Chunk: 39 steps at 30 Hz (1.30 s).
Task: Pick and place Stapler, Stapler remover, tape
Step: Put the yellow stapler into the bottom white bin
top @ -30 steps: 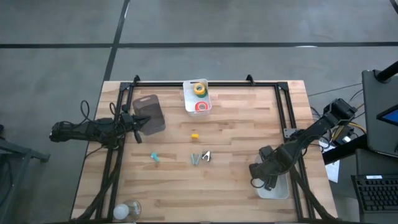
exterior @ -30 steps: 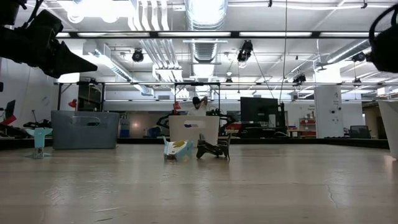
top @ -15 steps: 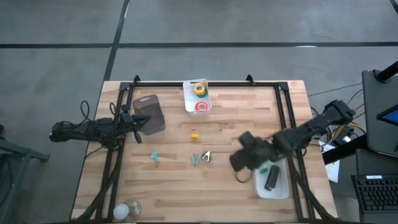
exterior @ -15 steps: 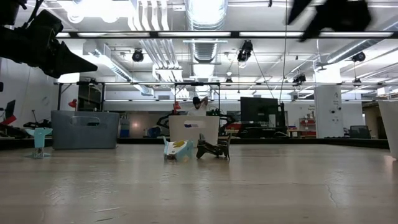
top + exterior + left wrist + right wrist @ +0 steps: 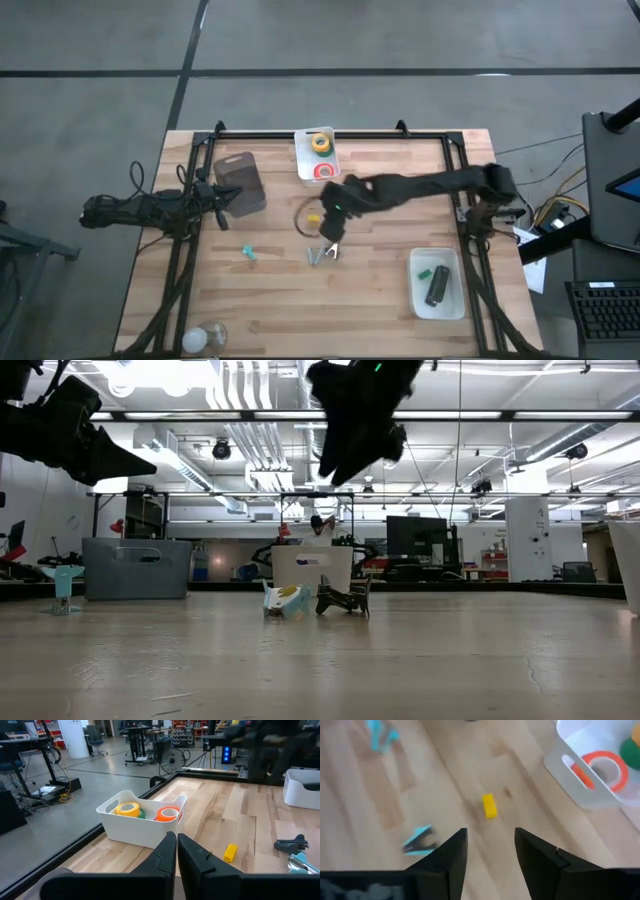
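The black stapler (image 5: 437, 287) lies flat in a white tray (image 5: 452, 305) at the table's right near side, beside a small green piece (image 5: 423, 272). Yellow tape (image 5: 321, 142), green tape (image 5: 141, 813) and red tape (image 5: 323, 171) lie in a white bin (image 5: 303, 160) at the far middle. Staple removers (image 5: 321, 253) rest on the wood near the centre. My right gripper (image 5: 490, 845) is open and empty, raised above the table's middle (image 5: 325, 225) over a small yellow piece (image 5: 489, 805). My left gripper (image 5: 176, 851) is shut and waits at the left.
A grey box (image 5: 240, 183) stands under the left gripper. A light blue piece (image 5: 249, 254) lies left of the removers, and a clear bulb-like object (image 5: 200, 338) sits at the near left corner. A black frame (image 5: 330, 134) borders the table's far and side edges.
My right gripper has swung from above the white tray at the right near side toward the table's left and far edge, ending high over the centre. The stapler, hidden under the gripper before, now shows lying in the tray.
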### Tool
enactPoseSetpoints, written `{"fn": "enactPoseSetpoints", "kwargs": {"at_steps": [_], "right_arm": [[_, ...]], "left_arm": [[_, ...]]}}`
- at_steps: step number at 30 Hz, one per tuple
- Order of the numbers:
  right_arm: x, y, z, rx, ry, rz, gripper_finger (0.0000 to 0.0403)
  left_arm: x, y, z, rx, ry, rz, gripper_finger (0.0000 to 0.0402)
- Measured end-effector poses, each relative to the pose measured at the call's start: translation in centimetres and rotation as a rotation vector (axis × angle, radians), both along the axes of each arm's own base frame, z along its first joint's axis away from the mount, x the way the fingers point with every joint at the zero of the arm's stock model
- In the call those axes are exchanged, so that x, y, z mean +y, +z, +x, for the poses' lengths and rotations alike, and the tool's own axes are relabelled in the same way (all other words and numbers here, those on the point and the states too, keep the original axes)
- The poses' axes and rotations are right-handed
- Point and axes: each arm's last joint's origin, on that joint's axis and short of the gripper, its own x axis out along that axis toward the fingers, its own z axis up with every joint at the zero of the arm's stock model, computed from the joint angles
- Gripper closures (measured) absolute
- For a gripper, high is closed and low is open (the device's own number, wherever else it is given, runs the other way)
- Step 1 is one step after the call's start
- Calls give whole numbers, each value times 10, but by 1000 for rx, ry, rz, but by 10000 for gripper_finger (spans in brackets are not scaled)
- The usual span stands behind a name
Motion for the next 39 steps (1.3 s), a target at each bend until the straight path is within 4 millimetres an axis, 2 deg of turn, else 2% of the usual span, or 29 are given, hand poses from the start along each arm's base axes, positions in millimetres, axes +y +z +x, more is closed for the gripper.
{"fn": "enactPoseSetpoints", "kwargs": {"at_steps": [9, 18, 28, 34, 39], "right_arm": [[-39, -56, 47, 140, 189, 36, 245], [-48, -85, 73, 171, 261, 42, 215], [-52, -111, 77, 231, 256, 59, 209], [-53, -114, 75, 240, 232, 37, 211], [-56, -115, 75, 240, 226, 39, 228]], "left_arm": [[0, 0, 0, 0, 0, 0, 380], [0, 0, 0, 0, 0, 0, 381], [0, 0, 0, 0, 1, 0, 382], [0, 0, 0, 0, 1, 0, 381], [0, 0, 0, 0, 0, 0, 383]]}}
